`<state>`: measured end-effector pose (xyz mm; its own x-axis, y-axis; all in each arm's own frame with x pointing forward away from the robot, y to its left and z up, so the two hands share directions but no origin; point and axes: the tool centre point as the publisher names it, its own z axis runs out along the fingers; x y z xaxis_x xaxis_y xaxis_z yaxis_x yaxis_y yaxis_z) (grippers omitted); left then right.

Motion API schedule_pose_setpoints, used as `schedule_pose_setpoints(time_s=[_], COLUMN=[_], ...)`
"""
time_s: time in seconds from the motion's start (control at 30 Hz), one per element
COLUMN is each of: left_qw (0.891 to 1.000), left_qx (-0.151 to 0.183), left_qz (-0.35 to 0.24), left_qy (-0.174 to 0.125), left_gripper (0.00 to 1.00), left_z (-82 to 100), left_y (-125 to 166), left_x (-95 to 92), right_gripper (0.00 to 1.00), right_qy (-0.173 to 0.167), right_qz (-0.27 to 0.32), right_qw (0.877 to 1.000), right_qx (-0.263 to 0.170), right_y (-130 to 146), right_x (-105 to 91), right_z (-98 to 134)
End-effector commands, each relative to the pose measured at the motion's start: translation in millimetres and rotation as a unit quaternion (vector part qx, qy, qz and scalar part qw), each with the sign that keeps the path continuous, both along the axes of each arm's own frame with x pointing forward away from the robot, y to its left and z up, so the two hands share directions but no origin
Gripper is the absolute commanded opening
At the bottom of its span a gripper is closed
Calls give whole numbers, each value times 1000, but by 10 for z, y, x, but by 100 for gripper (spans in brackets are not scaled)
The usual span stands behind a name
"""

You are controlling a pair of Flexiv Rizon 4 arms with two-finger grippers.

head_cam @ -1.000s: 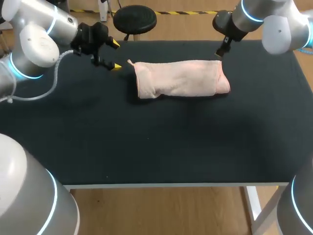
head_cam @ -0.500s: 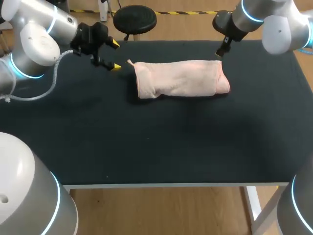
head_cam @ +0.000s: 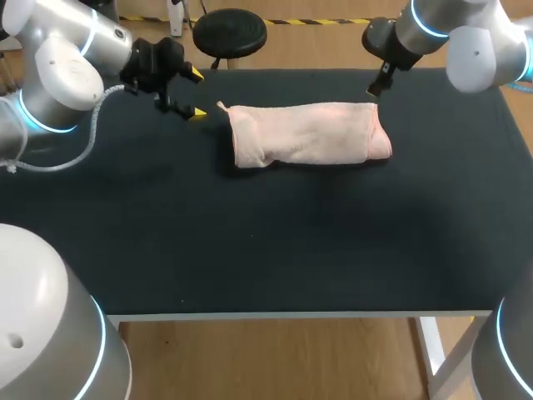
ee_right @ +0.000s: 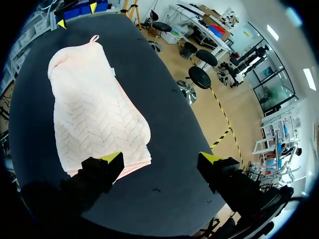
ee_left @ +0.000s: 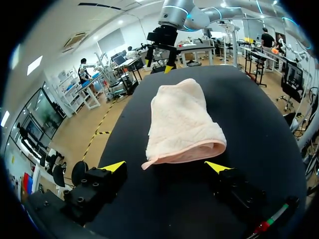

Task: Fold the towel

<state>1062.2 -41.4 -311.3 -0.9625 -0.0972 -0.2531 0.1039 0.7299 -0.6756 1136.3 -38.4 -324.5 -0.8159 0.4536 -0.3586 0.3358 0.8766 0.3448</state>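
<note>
Pink towel (head_cam: 310, 133) is already a folded strip, maybe one fold left; left tool (head_cam: 196, 93) and right tool (ee_right: 159, 158) both open, empty.

Towel (head_cam: 310, 133) lies on table (head_cam: 250, 250) (far half) between left hand (head_cam: 197, 93) and right hand (head_cam: 373, 90).

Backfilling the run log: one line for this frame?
towel: folded strip on table | left pincer: open, beside one short end | right pincer: open, at the other end | held: nothing
</note>
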Motion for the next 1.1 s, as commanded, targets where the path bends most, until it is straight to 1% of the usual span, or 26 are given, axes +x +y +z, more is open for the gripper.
schedule_pose_setpoints(time_s=[0.03, 0.27, 0.33, 0.43, 0.53, 0.6, 0.67, 0.73, 0.8, 0.83, 0.87, 0.93, 1.0, 1.03, 1.1], left_qw=[1000, 1000, 1000, 1000, 1000, 1000, 1000, 1000, 1000, 1000, 1000, 1000, 1000, 1000, 1000], left_qx=[-1, -1, -1, -1, -1, -1, -1, -1, -1, -1, -1, -1, -1, -1, -1], left_qz=[-1, -1, -1, -1, -1, -1, -1, -1, -1, -1, -1, -1, -1, -1, -1], left_qy=[-1, -1, -1, -1, -1, -1, -1, -1, -1, -1, -1, -1, -1, -1, -1], left_gripper=[100, 100, 100, 100, 100, 100, 100, 100, 100, 100, 100, 100, 100, 100, 100], left_z=[-7, -7, -7, -7, -7, -7, -7, -7, -7, -7, -7, -7, -7, -7, -7], left_y=[3, 3, 3, 3, 3, 3, 3, 3, 3, 3, 3, 3, 3, 3, 3], left_x=[0, 0, 0, 0, 0, 0, 0, 0, 0, 0, 0, 0, 0, 0, 0], right_gripper=[100, 100, 100, 100, 100, 100, 100, 100, 100, 100, 100, 100, 100, 100, 100], right_qy=[2, 2, 20, 53, 96, 137, 173, 221, 262, 277, 288, 308, 323, 336, 373], right_qz=[1, 1, 4, -6, -25, -40, -46, -61, -67, -68, -67, -71, -76, -81, -87], right_qw=[1000, 1000, 1000, 998, 990, 978, 965, 947, 929, 921, 916, 903, 893, 883, 849], right_qx=[-1, -1, 21, 44, 103, 152, 189, 223, 252, 266, 271, 291, 303, 318, 364], right_y=[-4, -4, 117, 248, 286, 279, 270, 232, 185, 159, 141, 100, 65, 39, -8], right_x=[1, 1, 141, 262, 307, 308, 296, 281, 263, 250, 235, 205, 169, 143, 89], right_z=[13, 13, 18, 25, 108, 136, 139, 133, 129, 132, 134, 127, 111, 102, 72])
